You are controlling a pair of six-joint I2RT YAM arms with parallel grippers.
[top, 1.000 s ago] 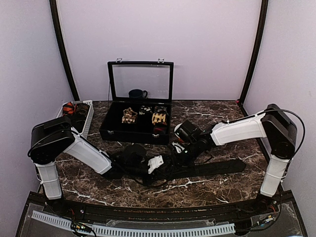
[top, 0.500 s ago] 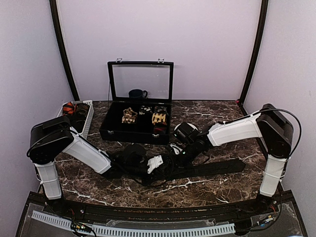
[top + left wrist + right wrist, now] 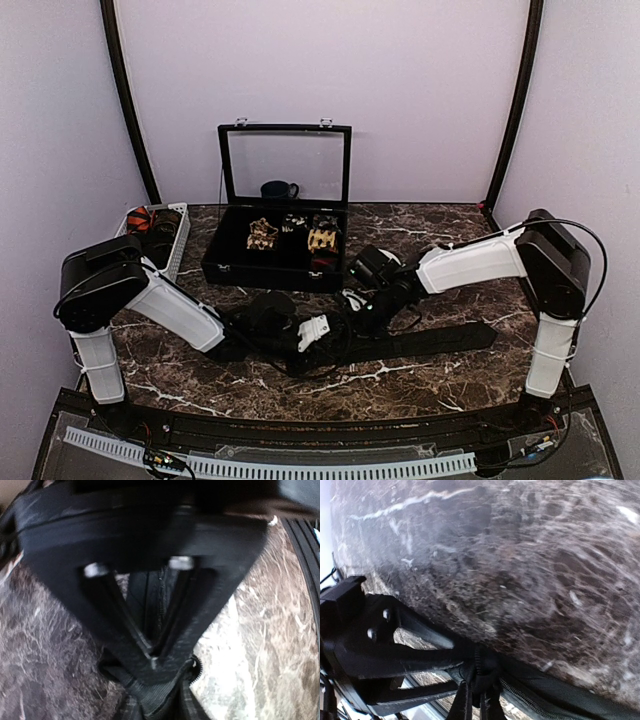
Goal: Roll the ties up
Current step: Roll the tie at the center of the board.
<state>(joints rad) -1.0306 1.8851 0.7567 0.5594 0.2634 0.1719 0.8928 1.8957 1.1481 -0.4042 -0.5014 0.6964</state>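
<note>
A plain black tie (image 3: 440, 338) lies flat across the marble table, with its near end bunched between the two grippers. My left gripper (image 3: 322, 335) is at that bunched end; in the left wrist view its fingers meet at the tips (image 3: 152, 659) over gathered black fabric (image 3: 155, 700). My right gripper (image 3: 362, 318) is right beside it, and its two fingers (image 3: 477, 690) pinch the same fold. The rest of the tie (image 3: 555, 690) runs off to the right. The left gripper (image 3: 395, 650) shows close by in the right wrist view.
A black case with an upright glass lid (image 3: 285, 165) stands behind the grippers, with jewellery-like pieces (image 3: 262, 234) in its compartments. A dark cup (image 3: 278, 189) sits behind it. A white basket (image 3: 172, 245) at the left holds a red patterned tie (image 3: 140, 218).
My right gripper has closed and shifted slightly left toward the left gripper. The left arm has hardly moved. The tie's long part lies as before.
</note>
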